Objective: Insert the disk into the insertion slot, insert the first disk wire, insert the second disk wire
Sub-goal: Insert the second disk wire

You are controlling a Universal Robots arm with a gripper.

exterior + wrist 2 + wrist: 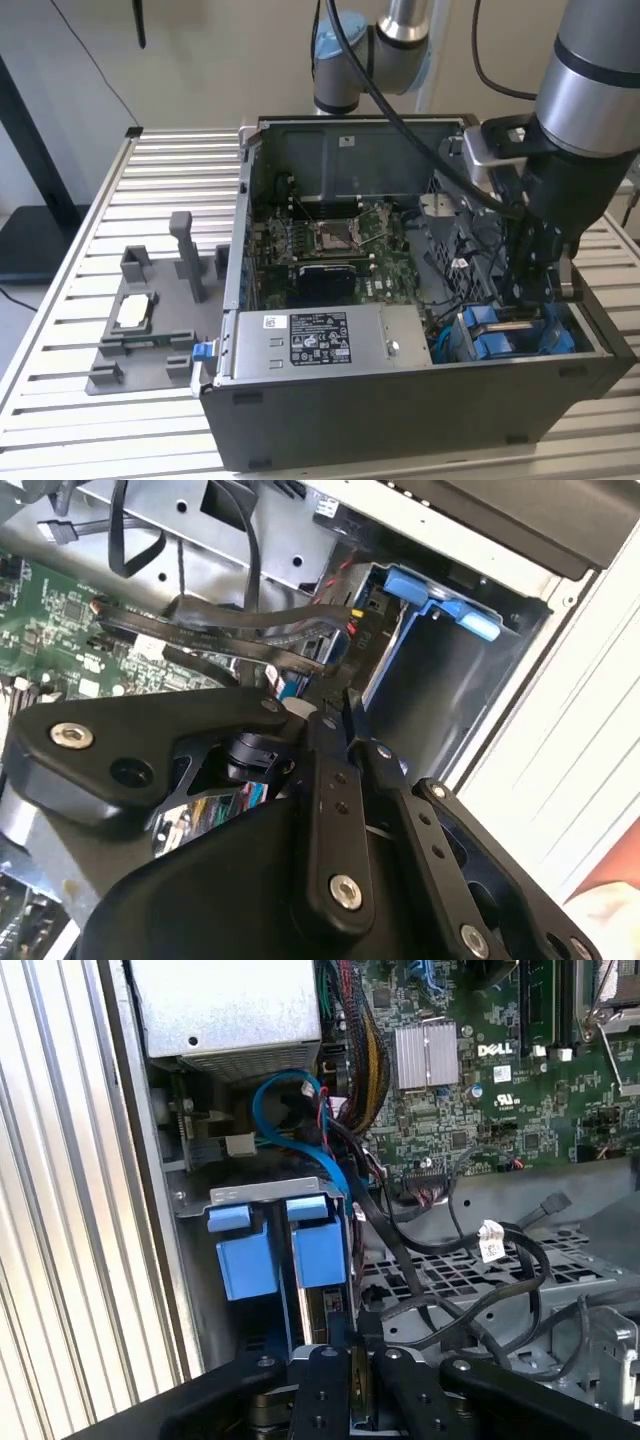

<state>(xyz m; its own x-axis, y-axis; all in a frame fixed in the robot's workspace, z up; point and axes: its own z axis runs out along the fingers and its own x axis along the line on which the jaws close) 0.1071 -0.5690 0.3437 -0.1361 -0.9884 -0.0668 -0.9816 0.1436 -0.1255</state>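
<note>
The black gripper (537, 290) reaches into the open grey computer case (400, 420) on the slatted bench (60, 330) — its fingers (358, 1385) appear clenched on something thin. Two blue-framed drive brackets (280, 1250) stand side by side in the grey metal drive cage (190, 1210); the disk itself I cannot make out.

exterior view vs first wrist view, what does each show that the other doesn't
Exterior view alone: the whole computer case on the slatted table, a grey fixture beside it, the arm above. First wrist view alone: a close look down at two blue drive brackets in the insertion slot, and loose black cables. Both: the gripper, power-supply box, motherboard.
</note>
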